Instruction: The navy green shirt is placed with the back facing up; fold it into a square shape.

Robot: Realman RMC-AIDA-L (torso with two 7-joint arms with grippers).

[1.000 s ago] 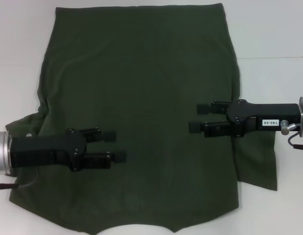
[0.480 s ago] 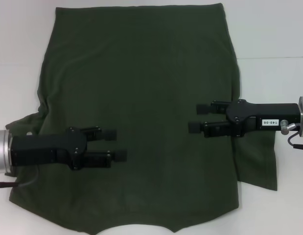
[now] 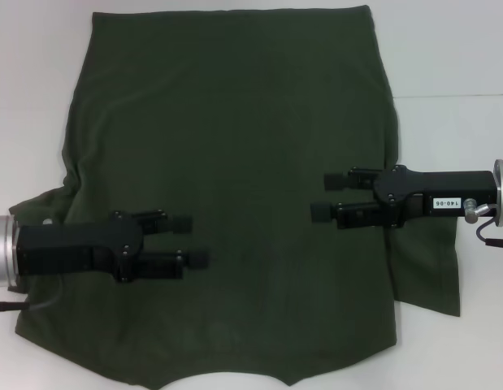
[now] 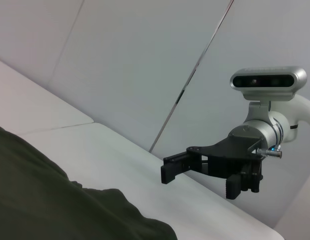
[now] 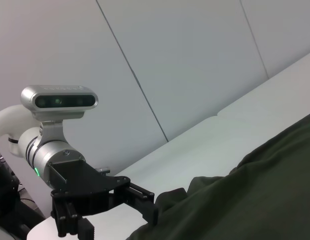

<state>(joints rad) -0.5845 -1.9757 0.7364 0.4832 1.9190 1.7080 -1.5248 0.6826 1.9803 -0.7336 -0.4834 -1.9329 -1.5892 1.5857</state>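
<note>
Left gripper [image 3: 192,240] and right gripper [image 3: 332,195], jaws apart above the navy green shirt [image 3: 235,138]; uneven grasps could skew the fold.

A plain white table [image 3: 446,49] fills the head view, its matte surface evenly lit with no hard shadows. A faint straight seam [image 3: 454,96] crosses it on the far right side, and another shows on the far left. In the wrist views, a pale grey panelled wall [image 4: 119,60] rises behind the table, divided by thin dark slanting joint lines [image 4: 195,75].
</note>
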